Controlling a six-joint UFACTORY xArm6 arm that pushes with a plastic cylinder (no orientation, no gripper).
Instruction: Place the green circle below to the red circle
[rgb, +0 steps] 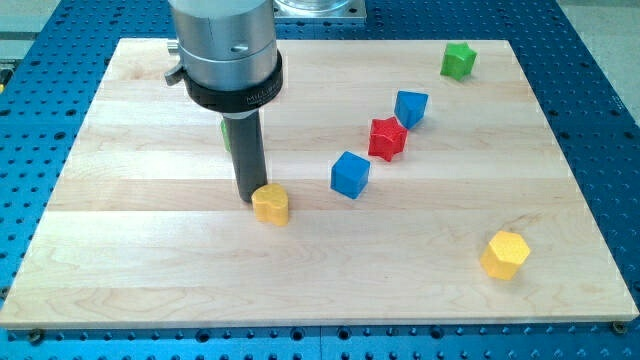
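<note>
My tip (248, 198) rests on the board, touching the left side of a small yellow block (270, 204). A green block (227, 136) is almost wholly hidden behind the rod; only a thin green sliver shows at the rod's left edge, and its shape cannot be made out. A red star-shaped block (387, 138) lies to the right of the rod, at the board's middle. No round red block shows in the view.
A blue cube (350, 174) lies just left of and below the red block, and a second blue block (411, 108) just above and right of it. A green star-shaped block (458, 60) is at the top right. A yellow hexagon (504, 254) is at the bottom right.
</note>
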